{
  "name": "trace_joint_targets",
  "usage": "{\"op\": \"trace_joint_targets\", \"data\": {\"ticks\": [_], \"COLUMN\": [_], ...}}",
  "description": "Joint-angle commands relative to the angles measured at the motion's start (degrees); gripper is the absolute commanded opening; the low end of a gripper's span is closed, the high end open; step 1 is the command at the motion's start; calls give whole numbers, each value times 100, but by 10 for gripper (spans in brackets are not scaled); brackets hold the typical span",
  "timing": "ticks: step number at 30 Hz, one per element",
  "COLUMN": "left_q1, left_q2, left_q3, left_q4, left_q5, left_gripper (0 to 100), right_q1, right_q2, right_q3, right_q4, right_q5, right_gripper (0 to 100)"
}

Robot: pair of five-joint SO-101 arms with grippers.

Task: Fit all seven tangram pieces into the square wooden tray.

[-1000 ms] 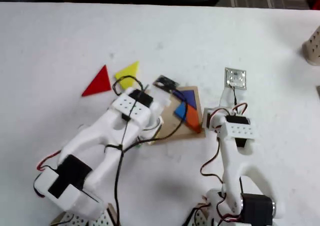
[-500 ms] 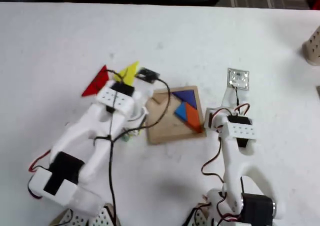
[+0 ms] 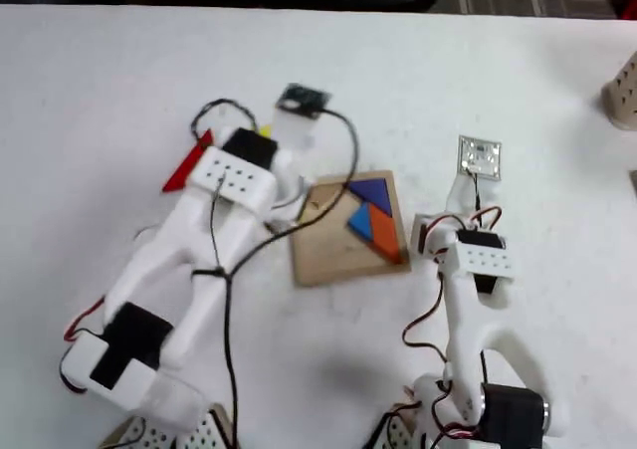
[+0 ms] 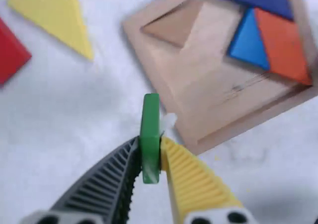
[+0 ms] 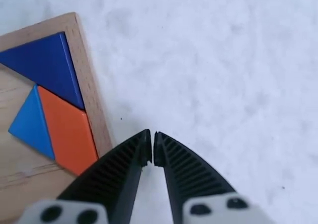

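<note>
The square wooden tray [image 3: 333,255] lies mid-table. It holds a dark blue triangle [image 3: 370,192], a light blue triangle [image 3: 360,222] and an orange piece [image 3: 384,234] along its right side. In the left wrist view a tan triangle [image 4: 176,25] also sits in the tray [image 4: 213,75]. My left gripper [image 4: 150,145] is shut on a green piece [image 4: 150,129], held on edge just outside the tray's left rim. A yellow triangle [image 4: 54,15] and a red triangle [image 3: 184,167] lie on the table beyond it. My right gripper [image 5: 152,149] is shut and holds nothing, just off the tray's right rim [image 5: 89,95].
The left arm [image 3: 234,175] stretches from the front left corner and covers most of the yellow triangle in the high view. The right arm [image 3: 476,260] stands right of the tray. A beige perforated object [image 3: 622,91] sits at the far right edge. Loose cables loop above the tray.
The left arm has swung left and away from over the tray toward the red and yellow triangles, now covering most of the yellow one. The right arm has stayed put.
</note>
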Motion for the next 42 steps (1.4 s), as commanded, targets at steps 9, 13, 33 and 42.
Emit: {"op": "trace_joint_targets", "data": {"ticks": [9,13,33,42], "left_q1": [1499,1385,382,145], "left_q2": [884,1578,2527,2185], "left_q3": [-1037,-1451,-1881,-1881], "left_q4": [-1389,-1424,-1451,-1213], "left_q5": [879,853,800,79], "left_gripper": [22,24,222,222], "right_q1": [365,365,338,330], "right_q2": [-189,-189,-180,-180], "right_q3": [-290,-290,-290,-281], "right_q4": [-110,-101,-101,-101], "right_q5": [26,26,26,35], "right_gripper": [17,17,17,17]}}
